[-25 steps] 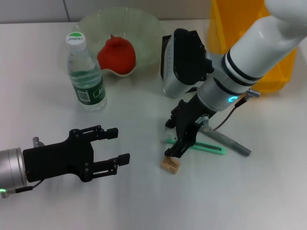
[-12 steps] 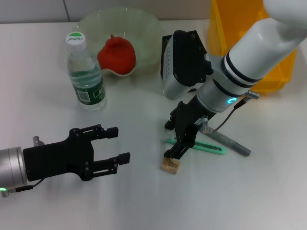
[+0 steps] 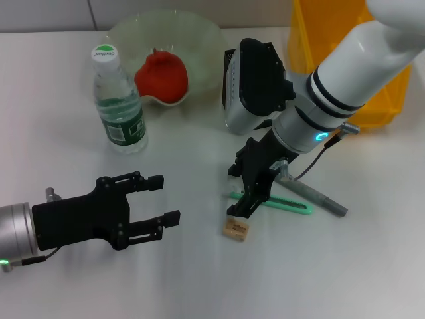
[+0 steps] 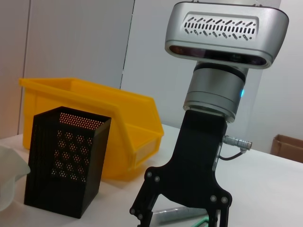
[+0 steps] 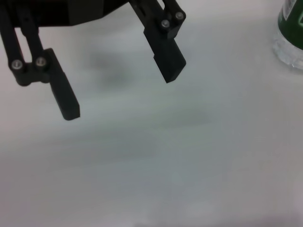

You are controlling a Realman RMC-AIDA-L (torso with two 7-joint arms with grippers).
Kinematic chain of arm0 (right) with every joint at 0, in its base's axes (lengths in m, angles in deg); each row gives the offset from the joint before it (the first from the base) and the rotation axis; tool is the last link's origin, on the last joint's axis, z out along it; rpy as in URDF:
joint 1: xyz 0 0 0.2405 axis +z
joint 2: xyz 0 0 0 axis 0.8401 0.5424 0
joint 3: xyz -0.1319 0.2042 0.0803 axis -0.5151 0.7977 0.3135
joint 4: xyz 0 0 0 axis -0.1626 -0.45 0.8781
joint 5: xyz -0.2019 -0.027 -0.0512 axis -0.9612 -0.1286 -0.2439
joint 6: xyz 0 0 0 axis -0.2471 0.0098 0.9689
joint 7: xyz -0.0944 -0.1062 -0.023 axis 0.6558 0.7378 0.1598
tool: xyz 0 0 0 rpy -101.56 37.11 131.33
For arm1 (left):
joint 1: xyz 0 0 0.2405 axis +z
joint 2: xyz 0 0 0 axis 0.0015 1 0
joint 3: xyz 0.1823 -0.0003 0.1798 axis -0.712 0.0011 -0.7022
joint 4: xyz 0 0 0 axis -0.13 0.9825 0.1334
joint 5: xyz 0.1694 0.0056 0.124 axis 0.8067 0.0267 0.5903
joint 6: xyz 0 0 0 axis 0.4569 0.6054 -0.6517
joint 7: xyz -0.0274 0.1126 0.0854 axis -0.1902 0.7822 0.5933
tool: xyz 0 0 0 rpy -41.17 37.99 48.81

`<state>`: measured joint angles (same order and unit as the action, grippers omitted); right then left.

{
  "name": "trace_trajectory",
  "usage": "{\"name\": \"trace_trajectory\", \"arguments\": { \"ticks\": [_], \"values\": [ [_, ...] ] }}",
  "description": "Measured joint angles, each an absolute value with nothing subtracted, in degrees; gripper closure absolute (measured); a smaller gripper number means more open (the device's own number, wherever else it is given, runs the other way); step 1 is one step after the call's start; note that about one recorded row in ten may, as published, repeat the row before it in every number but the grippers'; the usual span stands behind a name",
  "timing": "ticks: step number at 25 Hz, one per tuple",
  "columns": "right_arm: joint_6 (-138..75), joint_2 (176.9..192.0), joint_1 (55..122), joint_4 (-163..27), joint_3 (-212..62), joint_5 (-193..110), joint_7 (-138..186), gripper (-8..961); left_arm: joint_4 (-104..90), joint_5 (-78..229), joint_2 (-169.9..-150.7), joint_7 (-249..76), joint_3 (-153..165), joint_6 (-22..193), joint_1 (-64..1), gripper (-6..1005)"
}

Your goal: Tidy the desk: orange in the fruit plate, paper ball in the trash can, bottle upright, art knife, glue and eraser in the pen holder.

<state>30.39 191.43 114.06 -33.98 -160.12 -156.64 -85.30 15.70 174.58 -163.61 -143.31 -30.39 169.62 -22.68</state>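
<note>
In the head view, our right hand (image 3: 240,199) hangs spread above the art knife, lower centre, beside the eraser; our left hand (image 3: 156,201) idles open, lower left. The left wrist view shows the pen holder (image 4: 66,161) upright. We judge the art knife pick is next: close.

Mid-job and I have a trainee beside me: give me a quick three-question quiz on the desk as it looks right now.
1. True or false: the orange lies in the fruit plate.
2. Which item lies nearest the right gripper? A) the bottle B) the eraser C) the trash can
3. Fill in: the bottle stands ___ on the desk.

Key:
1. True.
2. B. The eraser lies just below the gripper's tips in the head view, with the art knife and glue alongside. The left gripper is open, farther off.
3. Upright.
</note>
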Motion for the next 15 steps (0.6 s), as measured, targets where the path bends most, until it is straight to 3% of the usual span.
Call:
{"name": "trace_trajectory", "arguments": {
  "ticks": [15],
  "values": [
    [30.02, 191.43, 114.01, -33.95, -160.47, -156.91, -85.32, 163, 15.7, 174.49, -163.61, -143.09, -29.87, 169.62, -22.68, 274]
  ]
}}
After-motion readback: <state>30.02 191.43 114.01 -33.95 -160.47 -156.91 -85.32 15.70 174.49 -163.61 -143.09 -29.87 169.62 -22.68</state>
